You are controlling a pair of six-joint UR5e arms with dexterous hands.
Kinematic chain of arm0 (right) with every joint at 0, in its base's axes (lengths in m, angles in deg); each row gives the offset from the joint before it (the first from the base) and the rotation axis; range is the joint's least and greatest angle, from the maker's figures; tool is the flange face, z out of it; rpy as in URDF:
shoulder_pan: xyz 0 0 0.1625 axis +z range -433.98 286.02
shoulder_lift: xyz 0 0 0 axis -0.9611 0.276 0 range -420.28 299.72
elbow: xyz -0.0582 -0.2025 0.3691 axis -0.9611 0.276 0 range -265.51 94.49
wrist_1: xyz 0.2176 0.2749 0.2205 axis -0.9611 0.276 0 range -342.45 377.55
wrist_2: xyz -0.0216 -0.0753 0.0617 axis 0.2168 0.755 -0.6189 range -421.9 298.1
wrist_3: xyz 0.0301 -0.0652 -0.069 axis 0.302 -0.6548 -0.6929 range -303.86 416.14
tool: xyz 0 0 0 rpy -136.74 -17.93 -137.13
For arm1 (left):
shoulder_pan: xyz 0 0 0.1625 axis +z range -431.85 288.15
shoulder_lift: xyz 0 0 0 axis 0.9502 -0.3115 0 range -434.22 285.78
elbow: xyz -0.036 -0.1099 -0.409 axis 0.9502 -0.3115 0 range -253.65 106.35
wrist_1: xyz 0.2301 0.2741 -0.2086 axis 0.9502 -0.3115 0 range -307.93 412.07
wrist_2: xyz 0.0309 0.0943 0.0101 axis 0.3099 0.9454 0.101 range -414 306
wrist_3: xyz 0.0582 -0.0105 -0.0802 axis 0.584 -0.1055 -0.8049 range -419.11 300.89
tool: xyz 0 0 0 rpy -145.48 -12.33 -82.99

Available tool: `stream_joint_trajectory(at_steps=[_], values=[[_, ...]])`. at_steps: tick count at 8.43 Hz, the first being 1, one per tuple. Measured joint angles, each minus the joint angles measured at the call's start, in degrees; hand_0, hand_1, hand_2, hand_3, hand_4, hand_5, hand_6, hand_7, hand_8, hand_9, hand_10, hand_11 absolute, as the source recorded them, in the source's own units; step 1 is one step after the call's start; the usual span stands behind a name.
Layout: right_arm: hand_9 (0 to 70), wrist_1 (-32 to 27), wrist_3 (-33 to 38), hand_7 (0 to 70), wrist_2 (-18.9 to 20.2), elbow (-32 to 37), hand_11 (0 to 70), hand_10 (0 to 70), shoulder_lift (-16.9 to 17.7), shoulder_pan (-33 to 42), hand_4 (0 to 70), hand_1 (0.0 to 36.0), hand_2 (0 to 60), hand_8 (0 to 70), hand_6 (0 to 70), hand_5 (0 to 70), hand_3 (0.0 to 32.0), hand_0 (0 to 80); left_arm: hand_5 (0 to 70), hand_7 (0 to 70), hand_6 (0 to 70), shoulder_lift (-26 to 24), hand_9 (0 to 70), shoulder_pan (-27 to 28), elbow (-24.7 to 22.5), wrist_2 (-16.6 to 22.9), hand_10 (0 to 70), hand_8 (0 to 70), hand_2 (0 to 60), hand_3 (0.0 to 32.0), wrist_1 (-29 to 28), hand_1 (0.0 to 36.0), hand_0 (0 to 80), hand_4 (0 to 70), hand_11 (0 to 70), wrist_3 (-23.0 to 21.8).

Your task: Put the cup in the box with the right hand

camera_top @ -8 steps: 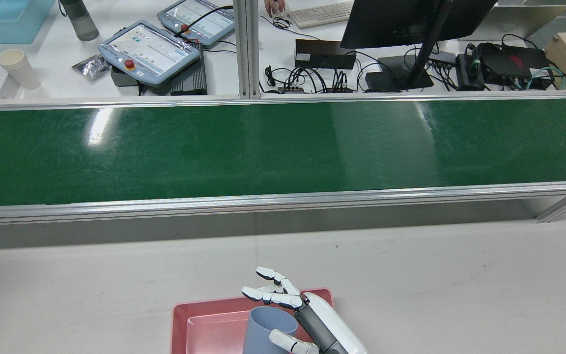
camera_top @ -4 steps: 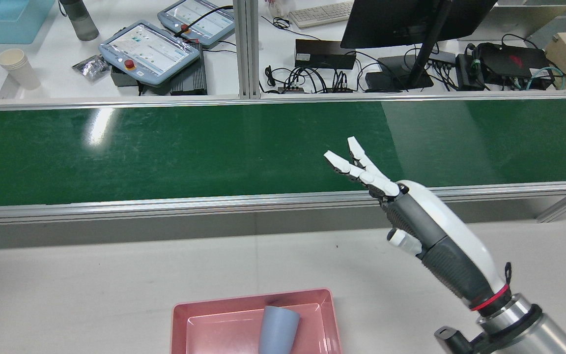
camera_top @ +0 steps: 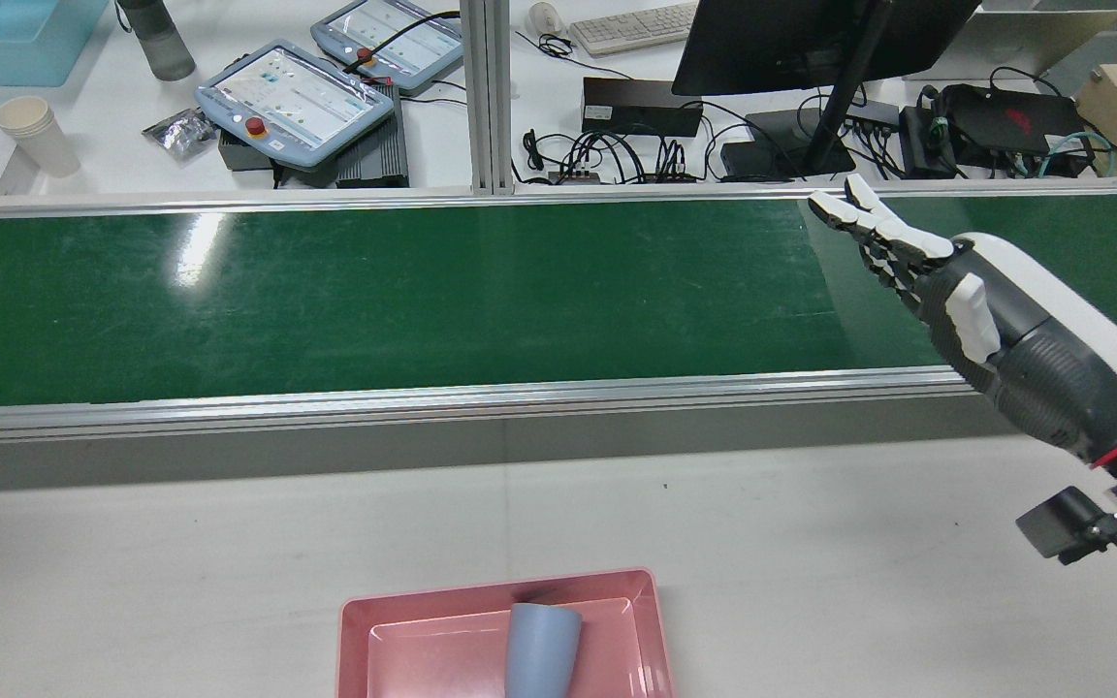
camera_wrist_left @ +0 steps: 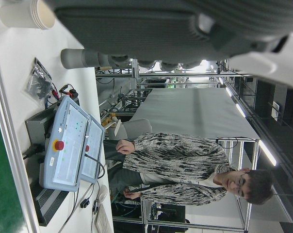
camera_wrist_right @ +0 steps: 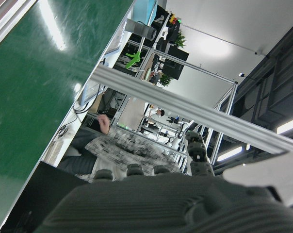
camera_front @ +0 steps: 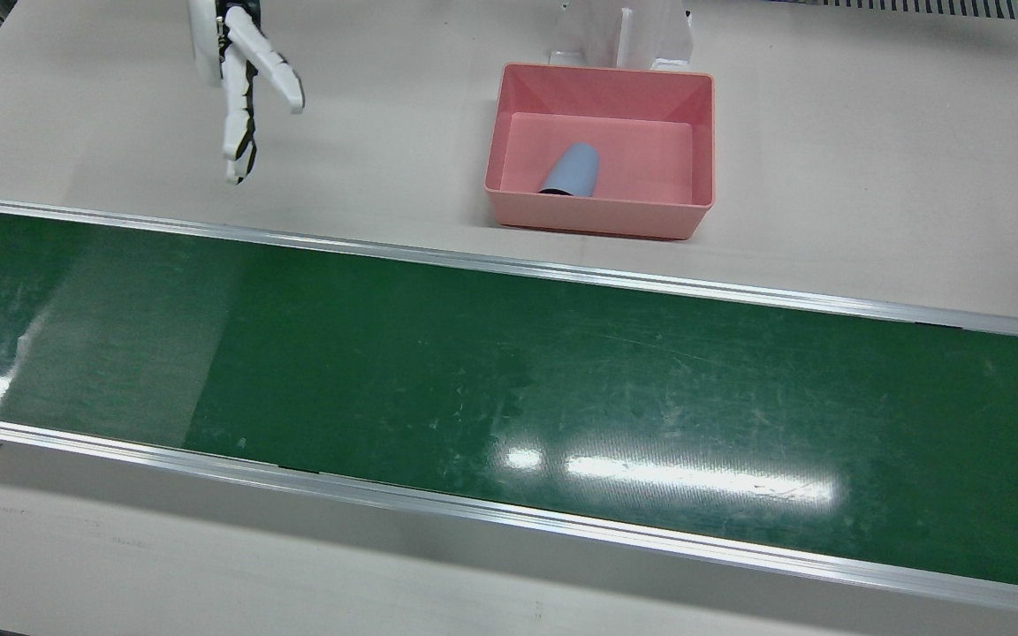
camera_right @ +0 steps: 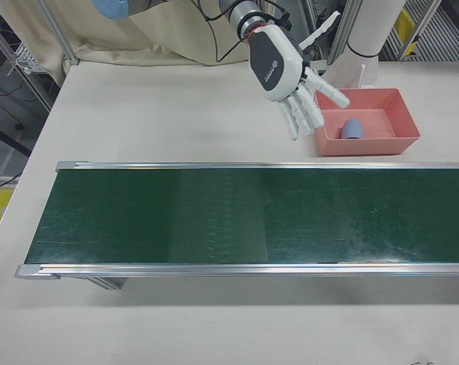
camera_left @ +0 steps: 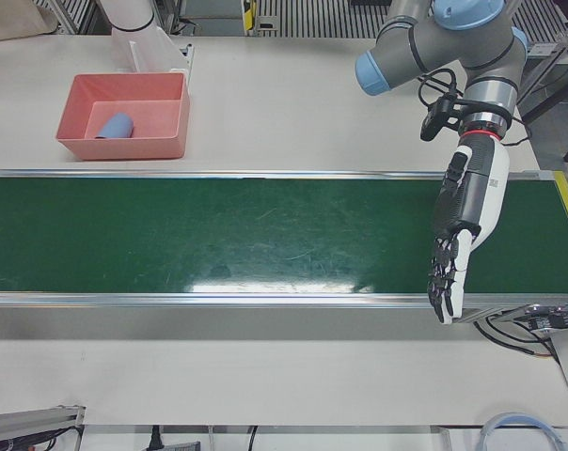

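Note:
A blue-grey cup (camera_top: 541, 650) lies on its side inside the pink box (camera_top: 355, 630) at the near edge of the table. It also shows in the front view (camera_front: 569, 170), inside the box (camera_front: 597, 212), and in the right-front view (camera_right: 352, 128). My right hand (camera_top: 985, 320) is open and empty, raised well to the right of the box, with its fingers pointing over the green belt. It also shows in the front view (camera_front: 237, 97) and the right-front view (camera_right: 279, 65). My left hand (camera_left: 458, 240) is open and empty, with its fingers hanging over the far end of the belt.
The green conveyor belt (camera_top: 423, 291) with aluminium rails runs across the table beyond the box. Behind it are teach pendants (camera_top: 292, 102), a monitor (camera_top: 811, 39) and cables. A white pedestal (camera_front: 619, 31) stands just on the near side of the box.
My right hand let go of the cup at the box, then rose and swung right and away over the belt. The cup now lies tipped in the box.

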Motion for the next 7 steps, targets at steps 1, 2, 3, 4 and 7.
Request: stream_joint_trajectory(at_steps=[1,2,3,4,7], values=[[6.6,0.84,4.77,0.0,7.52,4.09,0.0,0.0,0.84,8.82,0.0,0.0,0.0,2.8,0.4,0.0,0.0,0.0,0.0,0.0,0.0,0.0,0.0,0.0,-0.01,0.01,0.0,0.0,0.0,0.0,0.0,0.0,0.0,0.0,0.0,0.0],[7.1,0.58,7.56,4.5,14.58,8.29,0.0,0.0,1.2,17.24,0.0,0.0,1.7,3.0,1.5,0.0,0.0,0.0,0.0,0.0,0.0,0.0,0.0,0.0,-0.04,0.01,0.0,0.0,0.0,0.0,0.0,0.0,0.0,0.0,0.0,0.0],[8.2,-2.73,9.19,9.1,21.85,13.98,0.0,0.0,1.41,25.72,0.0,0.0,3.1,3.3,2.3,0.0,0.0,0.0,0.0,0.0,0.0,0.0,0.0,0.0,-0.07,0.01,0.0,0.0,0.0,0.0,0.03,0.0,0.0,0.0,0.0,0.0],[9.9,-8.01,10.97,13.3,28.26,20.38,0.0,0.2,1.57,32.55,0.0,0.0,6.5,3.9,3.1,0.0,0.0,0.0,0.0,0.0,0.0,0.0,0.0,0.0,-0.07,-0.01,0.0,0.0,0.0,0.0,0.06,0.0,0.0,0.0,0.0,0.0],[14.2,-23.11,16.68,18.4,40.2,34.28,2.3,2.0,4.82,52.03,0.0,0.0,9.0,6.2,4.4,0.0,0.0,0.0,0.0,0.0,0.0,0.0,0.0,0.0,-0.08,-0.02,0.0,0.0,0.0,0.0,0.06,0.0,0.0,0.0,0.0,0.0]])
